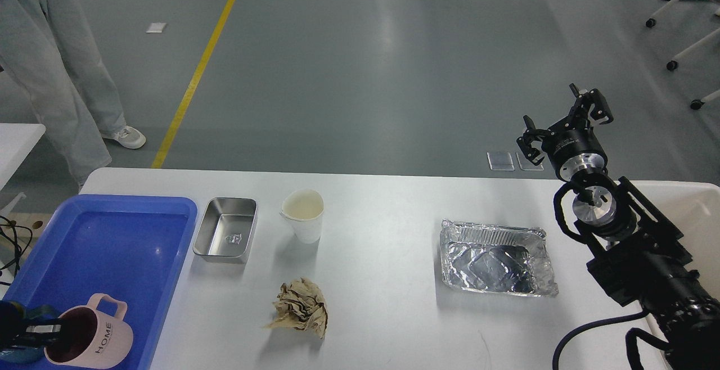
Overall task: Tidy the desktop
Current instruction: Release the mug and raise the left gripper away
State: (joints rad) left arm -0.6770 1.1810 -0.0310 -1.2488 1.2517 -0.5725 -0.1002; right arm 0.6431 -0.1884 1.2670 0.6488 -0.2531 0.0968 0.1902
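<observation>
The white desktop [394, 314] carries a blue tray [118, 229] at the left. My left gripper [40, 332] comes in at the bottom left and is shut on the rim of a pink "HOME" mug [98, 344], holding it tilted at the tray's near end. A steel box [226, 237], a white paper cup [304, 215], a crumpled brown paper ball [301, 308] and a foil tray [495, 257] lie on the desktop. My right gripper [565, 120] is open and empty, raised past the table's far right edge.
A white bin [700, 212] stands at the right behind my right arm. A person's legs [50, 66] stand on the floor at the far left. Chair wheels [672, 65] are at the top right.
</observation>
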